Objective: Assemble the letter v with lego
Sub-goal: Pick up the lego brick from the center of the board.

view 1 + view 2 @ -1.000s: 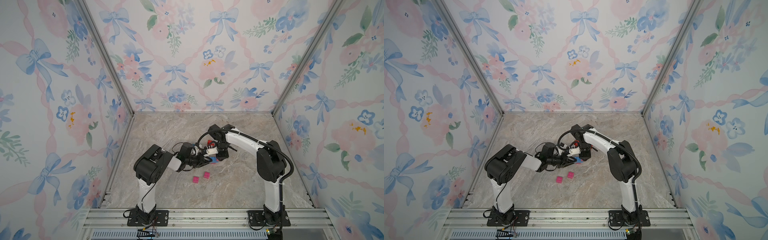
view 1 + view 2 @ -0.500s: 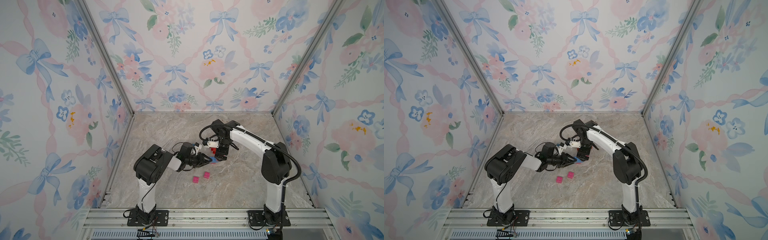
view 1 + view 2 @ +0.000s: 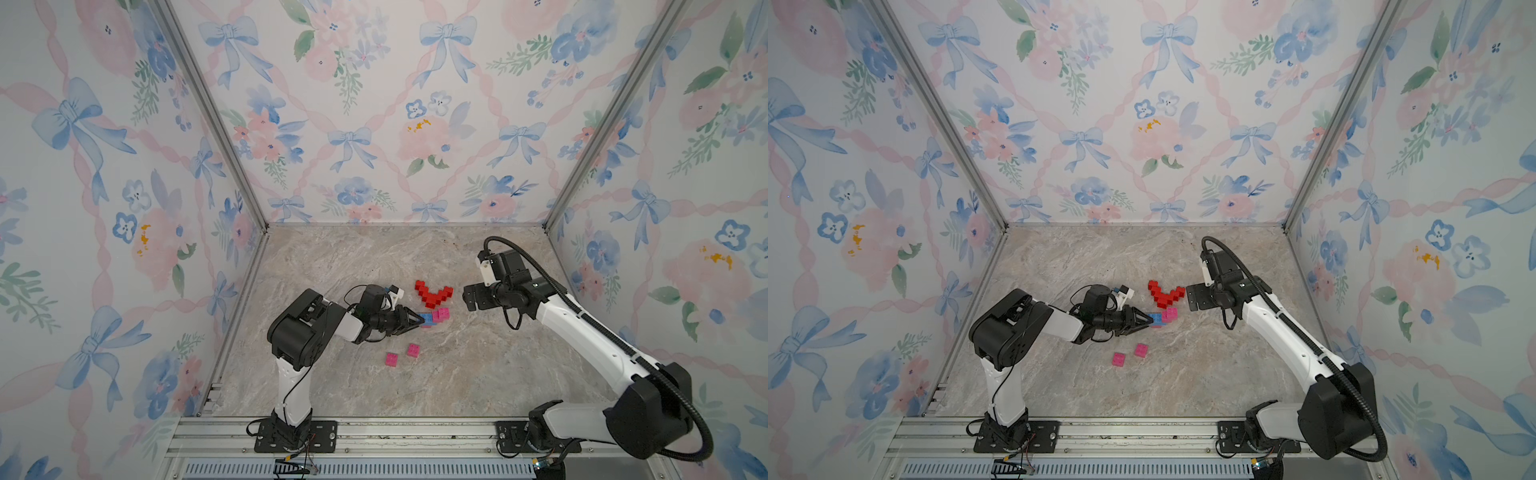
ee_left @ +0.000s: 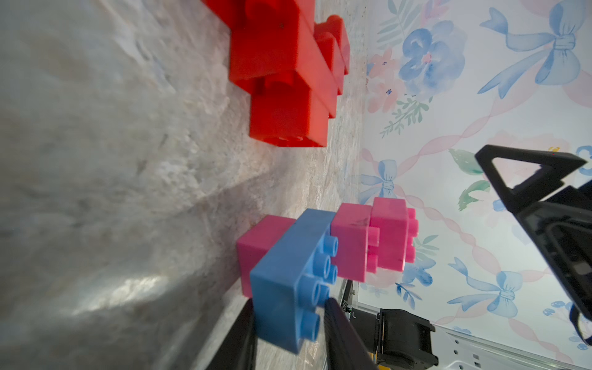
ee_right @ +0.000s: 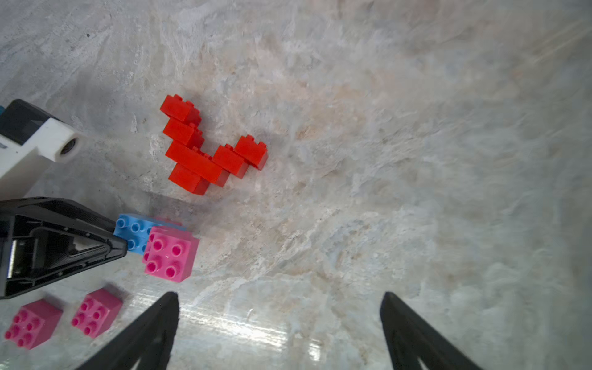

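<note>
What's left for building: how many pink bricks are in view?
5: two loose ones on the table, one under the blue brick, two stacked on it. Others may be hidden.

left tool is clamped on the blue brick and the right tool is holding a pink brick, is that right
Not quite: the right tool holds nothing. The right wrist view shows its fingers spread wide over the bare table, with no brick between them. The left tool is clamped on the blue brick, as you say.

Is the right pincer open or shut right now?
Open. The right pincer shows, in its wrist view, fingers wide apart over the table, nothing between them.
</note>
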{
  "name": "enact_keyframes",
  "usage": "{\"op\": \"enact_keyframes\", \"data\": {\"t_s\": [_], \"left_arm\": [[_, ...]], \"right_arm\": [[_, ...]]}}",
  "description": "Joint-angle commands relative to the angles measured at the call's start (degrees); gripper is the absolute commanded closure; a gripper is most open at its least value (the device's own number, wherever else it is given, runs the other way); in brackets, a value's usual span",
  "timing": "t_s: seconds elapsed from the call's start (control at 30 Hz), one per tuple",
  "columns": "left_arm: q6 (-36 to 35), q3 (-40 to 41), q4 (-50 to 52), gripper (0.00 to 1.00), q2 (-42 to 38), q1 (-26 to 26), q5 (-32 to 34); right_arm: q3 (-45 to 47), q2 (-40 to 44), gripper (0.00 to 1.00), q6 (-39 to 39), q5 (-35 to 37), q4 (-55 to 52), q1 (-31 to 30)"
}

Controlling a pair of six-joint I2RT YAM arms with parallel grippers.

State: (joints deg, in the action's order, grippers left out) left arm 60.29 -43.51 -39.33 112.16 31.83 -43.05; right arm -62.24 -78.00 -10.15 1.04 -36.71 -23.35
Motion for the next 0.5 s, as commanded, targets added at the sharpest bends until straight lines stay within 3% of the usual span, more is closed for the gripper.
{"op": "enact_keyframes", "data": {"t_s": [0.0, 0.13, 0.3, 0.4, 0.47], "left_arm": [[-1.6, 0.8, 5.2, 0.64, 0.1, -0.6, 3.1], [-1.9, 0.6, 5.6, 0.64, -0.1, -0.7, 3.4], [-2.4, 0.4, 6.0, 0.64, 0.2, -1.1, 3.6], [-2.6, 0.5, 6.4, 0.64, 0.0, -1.3, 3.6], [-2.9, 0.4, 6.6, 0.64, 0.1, -1.3, 3.7]], "right_arm": [[3.4, 0.6, 0.07, -11.5, -13.6, -0.3, -2.2], [5.1, 2.8, 0.19, -9.0, -5.3, -2.2, -14.9], [8.8, -0.1, 0.41, -7.8, -5.6, 7.1, -29.6], [8.5, -3.9, 0.56, -7.7, -3.4, 13.1, -34.8], [8.9, -6.3, 0.55, -8.0, -4.2, 18.2, -36.6]]}}
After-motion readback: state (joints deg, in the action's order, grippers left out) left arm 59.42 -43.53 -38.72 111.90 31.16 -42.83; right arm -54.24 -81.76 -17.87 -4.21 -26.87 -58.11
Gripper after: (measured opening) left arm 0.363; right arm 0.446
